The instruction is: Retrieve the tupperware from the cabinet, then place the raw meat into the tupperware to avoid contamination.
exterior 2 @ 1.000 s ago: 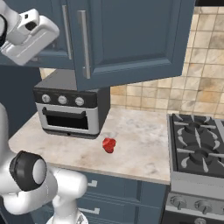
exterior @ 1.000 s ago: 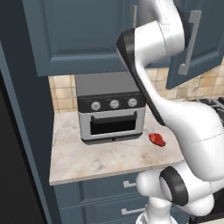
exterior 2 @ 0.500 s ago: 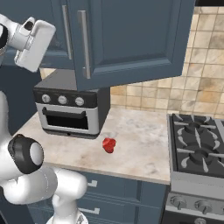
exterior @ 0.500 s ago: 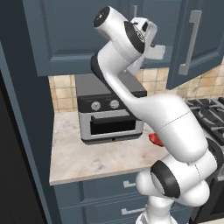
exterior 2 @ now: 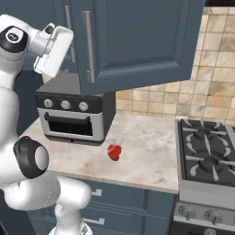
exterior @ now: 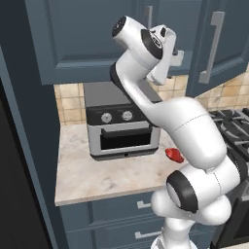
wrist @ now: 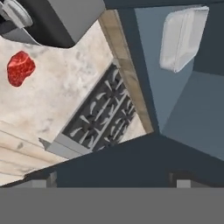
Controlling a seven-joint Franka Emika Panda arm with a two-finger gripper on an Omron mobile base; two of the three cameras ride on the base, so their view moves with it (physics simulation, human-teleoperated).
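The tupperware (wrist: 183, 38), a pale shallow container, lies inside the cabinet (wrist: 148, 65) at the upper right of the hand view. The cabinet (exterior: 87, 39) has its right door (exterior: 219, 44) swung out; the same door (exterior 2: 137, 41) is large in the right base view. My gripper (exterior: 171, 57) is raised at the cabinet's lower edge, in front of the opening, apart from the tupperware. In the hand view my gripper (wrist: 113, 180) is open with nothing between its tips. The raw meat (exterior: 174, 154), a red lump (exterior 2: 114, 152), lies on the counter beside the toaster oven (wrist: 20, 68).
A grey toaster oven (exterior: 121, 131) stands on the marble counter (exterior 2: 147, 147) under the cabinet. A gas stove (exterior 2: 206, 156) adjoins the counter on the right. Blue drawers (exterior: 121, 214) run below the counter edge.
The arm's upper links have swung left and the hand has turned and shifted toward the cabinet opening. The jaws stay open; the meat and door have not moved.
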